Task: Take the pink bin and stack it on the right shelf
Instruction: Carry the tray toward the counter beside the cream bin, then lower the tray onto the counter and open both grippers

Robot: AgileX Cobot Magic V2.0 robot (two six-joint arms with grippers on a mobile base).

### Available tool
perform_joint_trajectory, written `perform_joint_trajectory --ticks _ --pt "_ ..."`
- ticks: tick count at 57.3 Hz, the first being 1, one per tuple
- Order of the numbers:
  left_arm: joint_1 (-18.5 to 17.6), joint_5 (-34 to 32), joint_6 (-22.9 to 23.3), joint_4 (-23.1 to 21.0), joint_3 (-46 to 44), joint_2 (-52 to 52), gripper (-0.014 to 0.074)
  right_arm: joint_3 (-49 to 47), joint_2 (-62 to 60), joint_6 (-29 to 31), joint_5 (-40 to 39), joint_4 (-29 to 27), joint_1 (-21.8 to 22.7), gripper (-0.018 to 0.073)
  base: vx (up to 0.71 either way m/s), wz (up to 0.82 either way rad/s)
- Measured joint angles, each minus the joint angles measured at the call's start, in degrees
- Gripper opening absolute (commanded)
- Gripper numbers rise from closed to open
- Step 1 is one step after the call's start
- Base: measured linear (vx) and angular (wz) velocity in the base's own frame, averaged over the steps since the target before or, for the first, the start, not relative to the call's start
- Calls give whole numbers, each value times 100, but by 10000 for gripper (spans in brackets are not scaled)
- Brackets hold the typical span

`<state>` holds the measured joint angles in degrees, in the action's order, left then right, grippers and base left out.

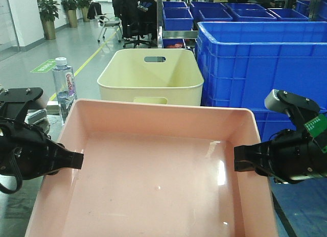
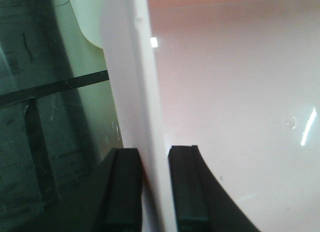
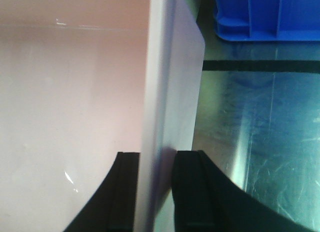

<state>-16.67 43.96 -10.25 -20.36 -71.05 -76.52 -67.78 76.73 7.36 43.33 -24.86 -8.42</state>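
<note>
The pink bin (image 1: 153,186) fills the foreground in the front view, its rim tilted toward the camera and its inside empty. My left gripper (image 1: 76,160) is shut on its left wall, with one finger inside and one outside; the wrist view shows the fingers (image 2: 125,187) pinching the wall (image 2: 150,117). My right gripper (image 1: 239,165) is shut on the right wall in the same way, and its fingers (image 3: 192,192) clamp the wall (image 3: 165,92). The dark reflective shelf surface (image 3: 260,142) with a black tape line (image 3: 260,66) lies beside and below the bin. I cannot tell whether the bin rests on it.
A taller cream bin (image 1: 150,76) with slot handles stands right behind the pink bin. Large blue crates (image 1: 255,63) stand at the back right, close to the right arm. A water bottle (image 1: 64,89) stands at the left. The dark surface with tape lines (image 2: 50,92) lies left of the bin.
</note>
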Motion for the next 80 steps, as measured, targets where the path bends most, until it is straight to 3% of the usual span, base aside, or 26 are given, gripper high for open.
perform_joint_trajectory --ticks 20,31,41,52,59,66,80 --pt "0 483 0 -65 0 -590 9 0 409 -17 175 149 5 2 0 0" --pt "0 567 191 -65 0 -900 92 5 817 -6 186 209 5 51 0 0" --pt "0 559 241 -20 0 -992 279 5 1039 -17 119 179 5 141 0 0" --pt "0 543 193 -27 0 -1003 550 -1 1149 -17 65 179 5 335 0 0" --pt "0 419 184 -27 0 -1003 649 -1 1168 -11 45 194 10 451 0 0" --pt "0 249 180 -32 0 -1003 657 -1 1162 -11 -121 194 10 495 0 0" --pt "0 -105 178 -39 0 -532 520 -1 407 0 -902 194 16 418 0 0"
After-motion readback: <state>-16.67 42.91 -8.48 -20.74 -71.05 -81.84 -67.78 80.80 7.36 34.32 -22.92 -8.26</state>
